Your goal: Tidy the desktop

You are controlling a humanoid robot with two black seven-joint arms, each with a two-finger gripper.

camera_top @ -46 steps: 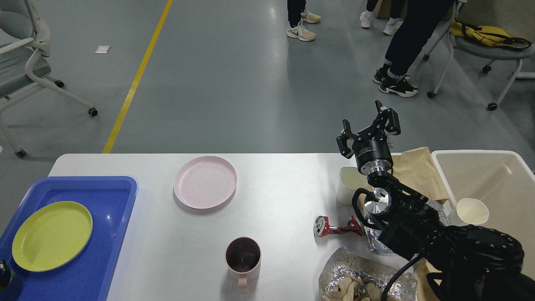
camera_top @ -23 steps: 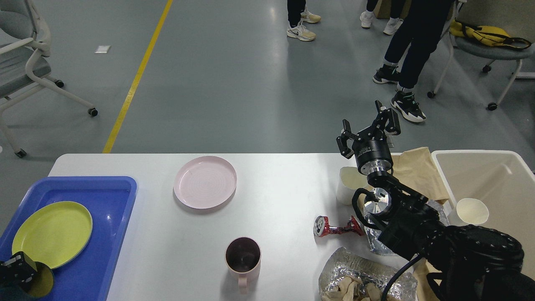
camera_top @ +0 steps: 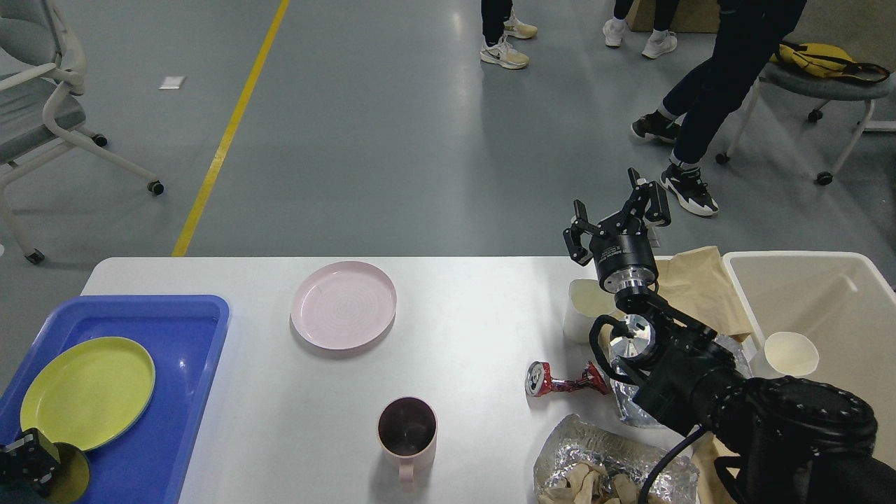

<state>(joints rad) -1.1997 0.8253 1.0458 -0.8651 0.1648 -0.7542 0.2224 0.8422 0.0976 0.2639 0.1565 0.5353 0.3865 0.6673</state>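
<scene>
The white desktop [camera_top: 476, 329] carries a pink plate [camera_top: 343, 304], a pink mug [camera_top: 407, 428], a crushed red can [camera_top: 560, 381], a white paper cup [camera_top: 584, 308], brown paper [camera_top: 700, 283] and crumpled foil [camera_top: 602, 465]. My right gripper [camera_top: 616, 210] is open and empty, raised above the desktop's far edge over the white cup. My left gripper [camera_top: 24, 465] shows only partly at the bottom left corner, against a round olive-yellow thing [camera_top: 70, 477] over the blue tray [camera_top: 175, 392]. Its fingers are too cut off to read.
A yellow-green plate [camera_top: 87, 392] lies in the blue tray. A beige bin [camera_top: 847, 280] at the right holds a paper cup [camera_top: 791, 353]. People's legs and wheeled chairs stand on the floor beyond the table.
My left gripper came into view at the bottom left corner with the olive-yellow thing, then stayed at about the same height. My right arm has not moved. A person behind the table walked.
</scene>
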